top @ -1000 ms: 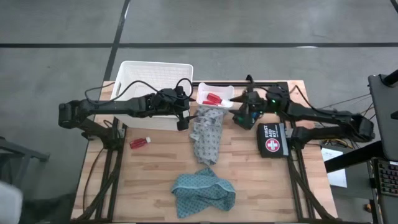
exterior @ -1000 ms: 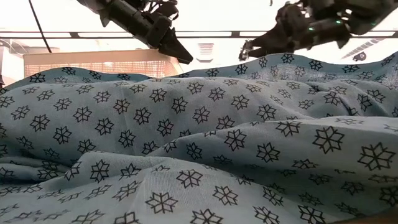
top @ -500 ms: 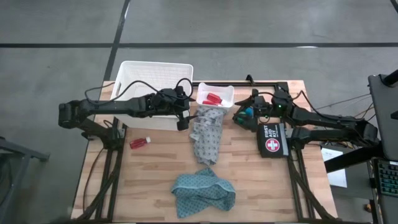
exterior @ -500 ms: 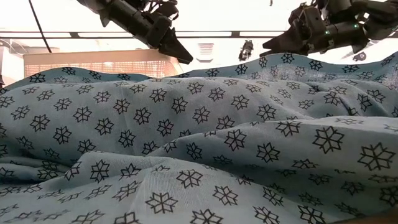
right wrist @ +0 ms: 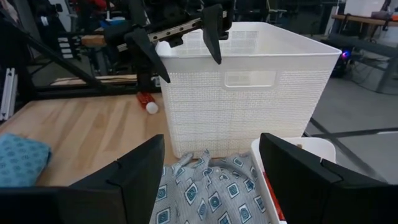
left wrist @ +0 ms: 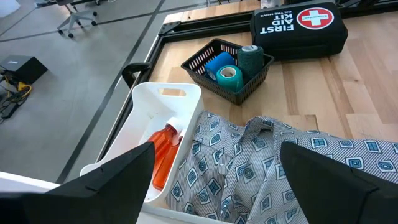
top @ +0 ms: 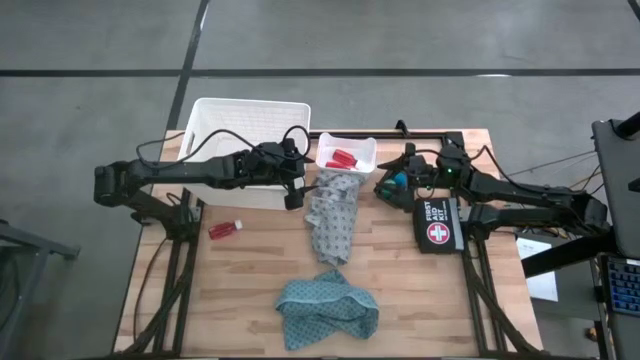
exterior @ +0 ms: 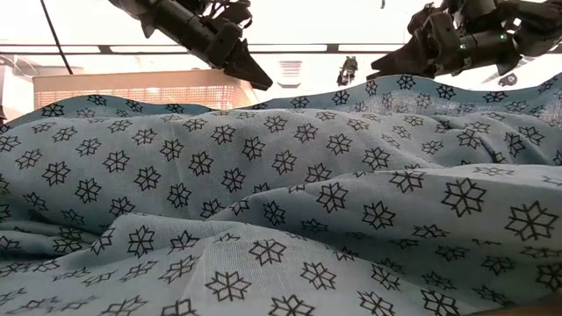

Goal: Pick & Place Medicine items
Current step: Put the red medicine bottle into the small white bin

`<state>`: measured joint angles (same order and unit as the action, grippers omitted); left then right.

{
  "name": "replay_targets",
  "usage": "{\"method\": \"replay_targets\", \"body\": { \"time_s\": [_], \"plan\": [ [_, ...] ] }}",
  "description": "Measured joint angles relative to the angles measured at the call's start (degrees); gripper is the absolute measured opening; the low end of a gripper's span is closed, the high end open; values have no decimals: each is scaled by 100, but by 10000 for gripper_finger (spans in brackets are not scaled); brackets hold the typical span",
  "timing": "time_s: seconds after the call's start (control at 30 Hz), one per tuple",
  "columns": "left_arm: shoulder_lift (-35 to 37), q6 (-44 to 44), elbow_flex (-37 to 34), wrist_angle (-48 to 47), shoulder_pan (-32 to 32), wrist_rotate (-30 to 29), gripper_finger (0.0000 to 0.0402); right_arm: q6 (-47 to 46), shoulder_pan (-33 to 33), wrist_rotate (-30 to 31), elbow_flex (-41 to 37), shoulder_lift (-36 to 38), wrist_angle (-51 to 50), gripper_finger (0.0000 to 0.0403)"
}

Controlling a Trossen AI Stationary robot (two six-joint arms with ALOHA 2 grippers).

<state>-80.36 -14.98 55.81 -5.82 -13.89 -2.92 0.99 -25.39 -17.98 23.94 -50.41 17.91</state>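
Observation:
One red bottle with a white cap [top: 225, 229] lies on its side on the wood near the table's left edge. More red bottles [left wrist: 163, 152] lie in a small white tray [top: 345, 152]. A blue bandage roll and two green ones [left wrist: 250, 57] stand in a small black mesh basket [left wrist: 227, 87]. My left gripper [top: 294, 192] hangs open beside the big white basket, over the grey cloth's far end; its own view shows it too [left wrist: 217, 149]. My right gripper [top: 398, 176] is open above the black basket, pointing toward the table's left [right wrist: 211, 149].
A big white basket [top: 250, 125] stands at the far left. A grey patterned cloth [top: 332, 215] lies mid-table and a teal cloth [top: 328, 308] near the near edge, filling the low view. The black first-aid pouch [top: 438, 222] lies at the right.
My right gripper has drawn back from over the black basket toward the table's right edge, uncovering the blue bandage roll. It then kept still. The left arm and all objects stayed where they were.

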Motion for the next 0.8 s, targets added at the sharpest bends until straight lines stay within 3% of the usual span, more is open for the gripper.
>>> {"method": "replay_targets", "body": {
  "time_s": [0.8],
  "plan": [
    [1, -2, 0, 15, 0, -2, 347, 54, 0, 0, 0, -4, -9, 266]
  ]
}}
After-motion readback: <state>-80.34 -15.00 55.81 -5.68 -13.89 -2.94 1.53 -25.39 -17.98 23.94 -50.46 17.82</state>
